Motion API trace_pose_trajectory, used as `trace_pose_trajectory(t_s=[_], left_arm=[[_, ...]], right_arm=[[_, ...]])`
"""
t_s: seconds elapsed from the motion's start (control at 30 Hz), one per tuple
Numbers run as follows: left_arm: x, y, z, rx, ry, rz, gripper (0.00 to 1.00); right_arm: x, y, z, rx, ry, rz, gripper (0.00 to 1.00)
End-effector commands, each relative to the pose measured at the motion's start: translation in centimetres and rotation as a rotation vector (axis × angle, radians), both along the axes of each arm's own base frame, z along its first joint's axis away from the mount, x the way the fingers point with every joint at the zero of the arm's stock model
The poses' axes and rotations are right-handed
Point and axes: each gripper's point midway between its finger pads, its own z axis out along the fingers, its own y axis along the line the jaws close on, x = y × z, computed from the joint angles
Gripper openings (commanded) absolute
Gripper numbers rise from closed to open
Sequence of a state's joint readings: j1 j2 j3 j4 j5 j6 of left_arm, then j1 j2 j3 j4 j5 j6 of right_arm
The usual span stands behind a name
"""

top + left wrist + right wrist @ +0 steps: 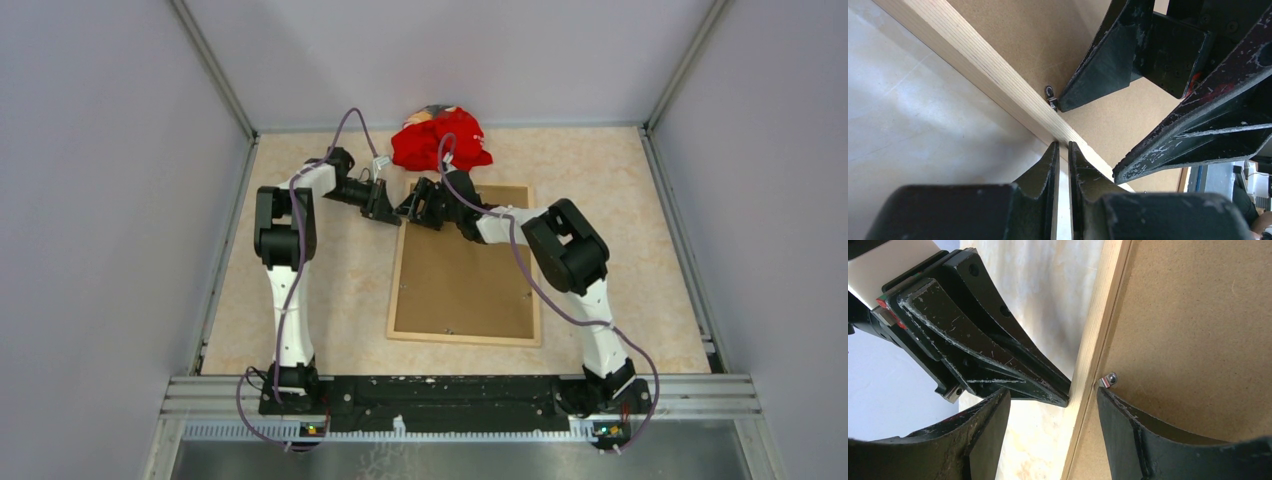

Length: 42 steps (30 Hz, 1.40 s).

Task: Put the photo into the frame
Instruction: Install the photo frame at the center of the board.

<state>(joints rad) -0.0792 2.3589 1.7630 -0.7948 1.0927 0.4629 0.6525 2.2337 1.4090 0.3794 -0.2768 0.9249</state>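
Frame point(465, 338) lies face-down on the desk point(330, 290), between the two arms. Its brown backing board point(465, 270) fills the opening and faces up. A red cloth point(440, 140) sits bunched at the far edge of the desk, just beyond the frame's far rail.

Both arms reach in to the frame's far-left corner, and I see them almost nose to nose there.

The left fingers point(1042, 170) are clenched, with only a thin slit between them and nothing in it. Their tips come in from the desk side and rest against the outer edge of the light-wood rail.

The right fingers point(1133, 430) are spread wide and straddle that same rail. One tip is over the bare desk outside the frame, and the other is over the backing board inside it. They grasp nothing. The board-side tip is just beside a small metal retaining clip point(1110, 378) at the inner edge of the rail. I cannot tell whether it touches the clip. From the right wrist view, the left arm's closed tips poke into the gap between my right fingers.
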Motion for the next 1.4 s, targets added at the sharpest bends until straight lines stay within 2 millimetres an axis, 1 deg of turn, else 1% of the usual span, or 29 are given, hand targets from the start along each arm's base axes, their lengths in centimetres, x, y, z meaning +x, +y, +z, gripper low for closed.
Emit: trace_pose_trajectory(t_s=[0.0,0.5,0.7,0.8,0.83,0.93,1.0,1.07,1.13,1.17,1.23,1.3,1.37], left_arm=[[-3.1,0.3,-4.2,0.128,0.080,-0.050,0.15],[-3.2,0.2,-4.3,0.121,0.082,-0.052,0.15],[-3.3,0.2,-4.4,0.120,0.086,-0.051,0.15],[-3.3,0.2,-4.2,0.122,0.083,-0.051,0.15],[-3.3,0.3,-4.1,0.123,0.081,-0.050,0.15],[-3.0,0.5,-3.5,0.115,0.073,-0.043,0.15],[-2.6,0.8,-2.5,0.097,0.068,-0.033,0.15],[-2.3,1.3,-1.0,0.082,0.047,-0.028,0.16],[-2.3,2.1,0.5,0.076,0.024,-0.024,0.18],[-2.4,2.4,1.2,0.077,0.007,-0.026,0.19],[-2.7,3.1,2.1,0.085,-0.014,-0.032,0.22],[-3.4,3.7,2.6,0.101,-0.027,-0.044,0.25],[-4.3,4.1,3.1,0.107,-0.043,-0.061,0.30]], right_arm=[[-1.1,-0.5,-7.1,-0.145,0.066,-0.063,0.66],[-0.9,0.2,-7.7,-0.117,0.080,-0.103,0.65],[-0.8,0.3,-8.0,-0.102,0.082,-0.126,0.62],[-1.0,0.4,-7.6,-0.089,0.080,-0.122,0.61],[-1.1,0.4,-7.2,-0.083,0.074,-0.118,0.61],[-1.5,0.6,-3.5,-0.023,0.037,-0.090,0.63],[-1.6,1.0,-0.1,0.040,0.008,-0.054,0.65],[-1.5,1.3,3.7,0.097,-0.030,-0.013,0.66],[-1.3,1.3,7.0,0.109,-0.075,0.016,0.68],[-1.3,1.0,7.7,0.082,-0.085,0.025,0.69],[-0.6,0.2,8.8,0.011,-0.119,0.017,0.70],[0.0,-0.5,8.8,-0.056,-0.123,0.010,0.71],[0.5,-1.1,8.0,-0.143,-0.126,0.001,0.72]])
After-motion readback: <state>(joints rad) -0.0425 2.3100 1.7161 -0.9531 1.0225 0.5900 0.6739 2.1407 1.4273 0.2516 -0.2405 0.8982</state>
